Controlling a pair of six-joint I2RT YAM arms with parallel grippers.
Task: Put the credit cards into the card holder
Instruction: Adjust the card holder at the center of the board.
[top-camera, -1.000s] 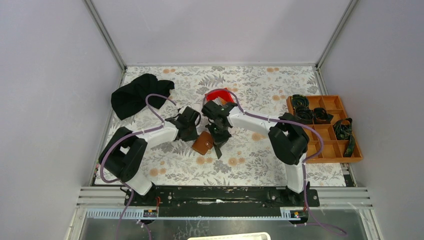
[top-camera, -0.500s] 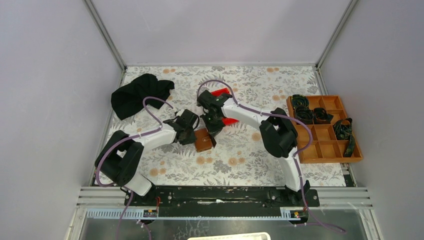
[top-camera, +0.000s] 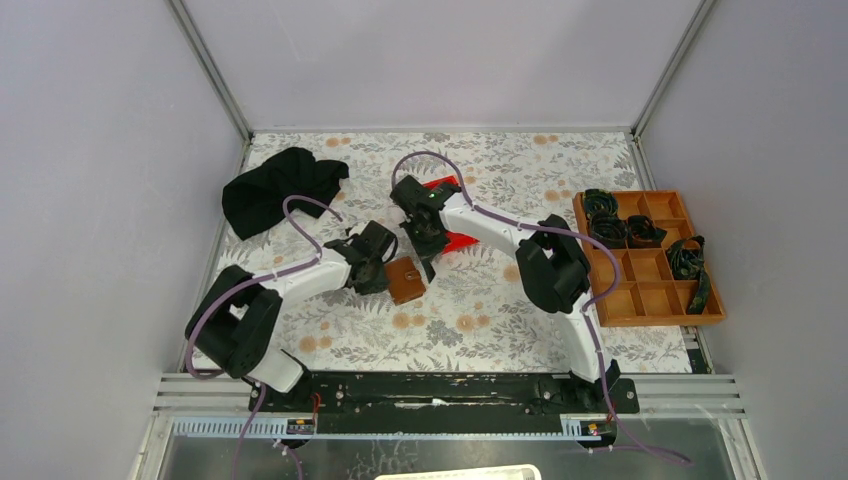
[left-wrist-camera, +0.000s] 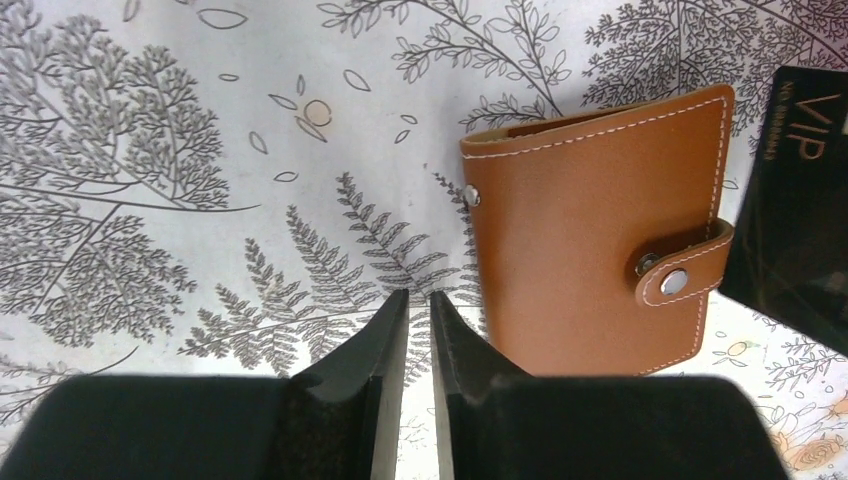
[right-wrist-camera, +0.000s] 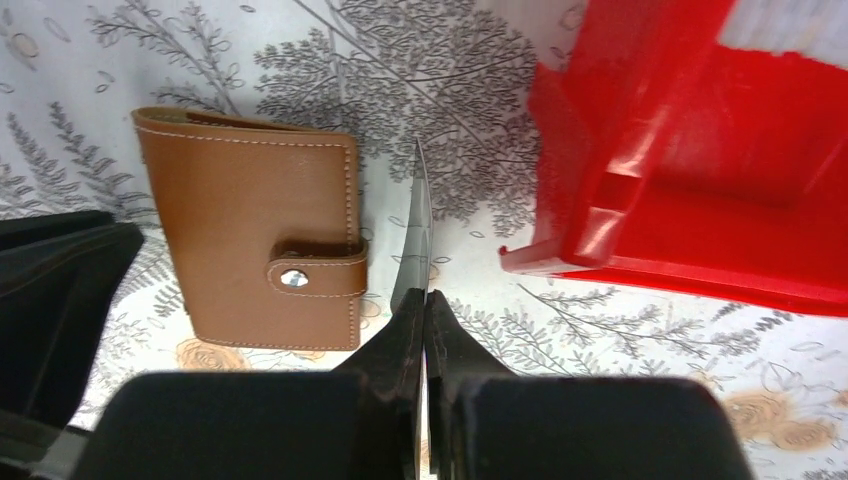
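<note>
While the flowered table (top-camera: 500, 320) held the red bin (right-wrist-camera: 640, 140), your card holder (right-wrist-camera: 250, 240) lay folded shut.
From your right gripper (right-wrist-camera: 424, 300) the bin sat at two o'clock, the holder at ten; its fingers pinched a dark credit card (right-wrist-camera: 414, 225) edge-on, while the fingers of your left gripper (left-wrist-camera: 418, 305) stood barely parted, empty.

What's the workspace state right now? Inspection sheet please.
Surface: floral-print table, flat.
Job's things: card holder closed, clasp unsnapped, lying flat; credit card edge-on in right gripper.
Clutter: black cloth far left; red bin beyond holder; orange tray right, dark items in it.
Grippers: left gripper slightly open, empty, beside holder; right gripper shut on card.
Cables: purple cables loop over both arms.
Surroundings: plain grey walls; white tray's edge beyond the metal rail.
</note>
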